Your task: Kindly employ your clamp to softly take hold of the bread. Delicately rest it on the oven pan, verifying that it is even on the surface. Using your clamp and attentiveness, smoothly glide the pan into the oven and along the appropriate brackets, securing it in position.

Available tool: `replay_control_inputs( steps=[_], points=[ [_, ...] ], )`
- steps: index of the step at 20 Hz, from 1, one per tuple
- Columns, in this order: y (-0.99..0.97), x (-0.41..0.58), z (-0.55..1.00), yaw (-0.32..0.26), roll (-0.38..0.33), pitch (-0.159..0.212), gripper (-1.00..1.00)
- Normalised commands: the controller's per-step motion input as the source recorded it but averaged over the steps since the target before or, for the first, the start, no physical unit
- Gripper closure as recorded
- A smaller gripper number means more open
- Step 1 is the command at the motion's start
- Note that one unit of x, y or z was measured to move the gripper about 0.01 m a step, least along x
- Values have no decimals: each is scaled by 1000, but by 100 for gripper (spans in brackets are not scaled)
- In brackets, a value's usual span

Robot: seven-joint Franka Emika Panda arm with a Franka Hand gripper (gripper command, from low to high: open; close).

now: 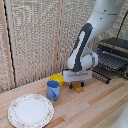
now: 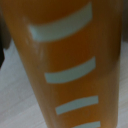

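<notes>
the exterior view shows a wooden table (image 1: 95, 107) in front of a woven reed-like wall (image 1: 35, 40). the white-and-grey arm (image 1: 82, 45) reaches down from about one o'clock toward the middle of the scene, and the clamp (image 1: 76, 86) hangs low over the tabletop, just past the centre. a small orange-yellow piece, the bread (image 1: 77, 89), shows right beneath the clamp's white body, lying on or just above the wood. the dark fingers are small here but show on either side of the bread, wide open, so they merely straddle it and do not press on it.

at about nine o'clock from the clamp stands a blue mug (image 1: 53, 90), and just behind it, toward one o'clock, a round yellow bowl (image 1: 57, 78) peeks out, near the clamp's side. at seven o'clock in the scene lies a white plate (image 1: 30, 110) with a patterned rim, well apart from the bread.

at three o'clock sits the oven (image 1: 115, 50), dark and boxy, with the oven pan (image 1: 111, 62) of thin wire bars showing at its open front.

the wrist view is filled almost wholly by the bread (image 2: 65, 60), very close and blurred, an orange surface crossed by pale stripes; a strip of light tabletop shows beside it. dark finger edges show at the left and right of this view.
</notes>
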Motion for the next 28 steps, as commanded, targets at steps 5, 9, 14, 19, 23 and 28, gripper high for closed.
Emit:
replay_control_inputs(
  steps=[5, 9, 14, 19, 23, 28],
  points=[
    [66, -2, -14, 18, -16, 2, 100],
    [310, 0, 39, -12, -33, 0, 100],
    [289, 1, 114, -60, -11, 0, 100],
    [163, 184, 350, -154, 15, 0, 100],
    [27, 178, 658, -291, 0, 0, 100],
    [21, 214, 706, -288, -19, 3, 100]
  ],
)
